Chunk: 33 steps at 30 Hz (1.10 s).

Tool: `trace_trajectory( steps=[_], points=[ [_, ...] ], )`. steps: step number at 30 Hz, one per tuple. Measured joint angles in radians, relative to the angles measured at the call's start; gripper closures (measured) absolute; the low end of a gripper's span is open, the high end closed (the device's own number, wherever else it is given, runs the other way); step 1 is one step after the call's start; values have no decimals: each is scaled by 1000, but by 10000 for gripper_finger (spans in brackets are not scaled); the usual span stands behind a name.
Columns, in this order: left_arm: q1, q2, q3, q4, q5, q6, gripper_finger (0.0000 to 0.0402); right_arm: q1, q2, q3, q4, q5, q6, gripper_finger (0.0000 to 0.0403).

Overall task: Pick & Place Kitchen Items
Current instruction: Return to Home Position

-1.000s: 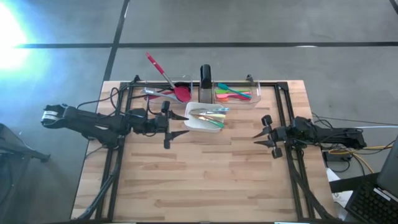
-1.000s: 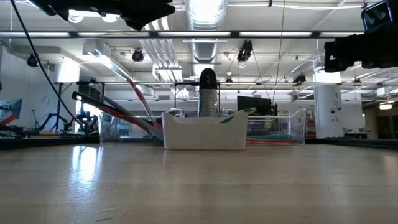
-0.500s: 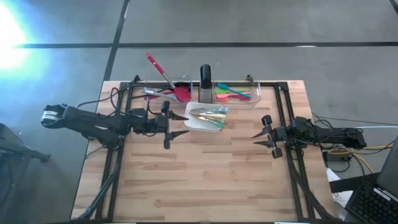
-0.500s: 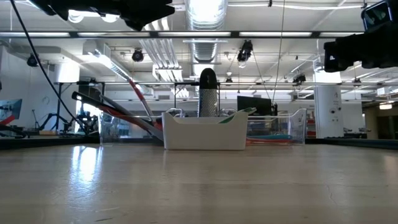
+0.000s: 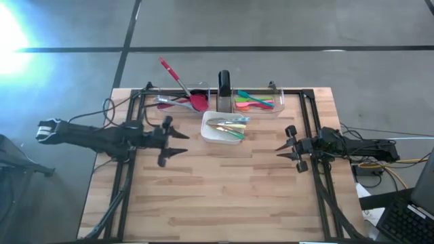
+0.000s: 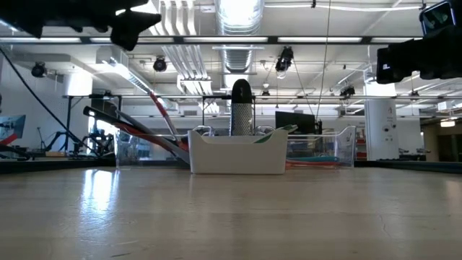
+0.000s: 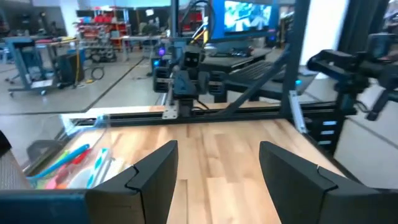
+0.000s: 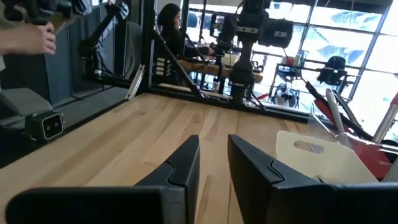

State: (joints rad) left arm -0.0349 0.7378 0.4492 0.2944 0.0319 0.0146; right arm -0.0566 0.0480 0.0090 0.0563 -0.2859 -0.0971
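Observation:
The white square dish (image 5: 223, 127) sits at the table's far middle with several small pieces of cutlery (image 5: 229, 123) lying in it. Behind it a clear bin (image 5: 178, 100) holds black spoons and a red spatula (image 5: 178, 78) that leans out over the rim. A second clear bin (image 5: 258, 102) holds coloured silicone spoons (image 5: 254, 102). My left gripper (image 5: 182, 142) is open and empty, left of the dish. In its wrist view (image 7: 217, 155) the fingers stand wide apart. My right gripper (image 5: 278, 151) is empty, right of the dish, its fingers narrowly apart (image 8: 213, 146).
A black upright grater (image 5: 224, 85) stands between the two bins. A black metal frame (image 5: 308, 115) runs along the table's sides and far edge. Bare wood lies on the near half (image 5: 224, 196). A person's hand (image 8: 25, 37) shows beyond the table.
My left gripper has drawn back from the white dish toward the table's left edge, staying above the table. The dish, the bins and the utensils have stayed where they were.

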Motion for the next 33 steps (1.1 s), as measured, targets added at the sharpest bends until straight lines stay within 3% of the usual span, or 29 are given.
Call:
trace_trajectory(
  steps=[16, 23, 33],
  points=[
    [0, -492, -316, -59, 102, -16, 172, 0, -1, 0, 0, 0, 0, 316],
    [0, -607, -391, -96, 101, 17, 172, 0, -1, 0, 0, 0, 0, 308],
    [1, -681, -440, -186, 98, 91, 172, 0, -1, 0, 0, 0, 0, 319]
  ],
)
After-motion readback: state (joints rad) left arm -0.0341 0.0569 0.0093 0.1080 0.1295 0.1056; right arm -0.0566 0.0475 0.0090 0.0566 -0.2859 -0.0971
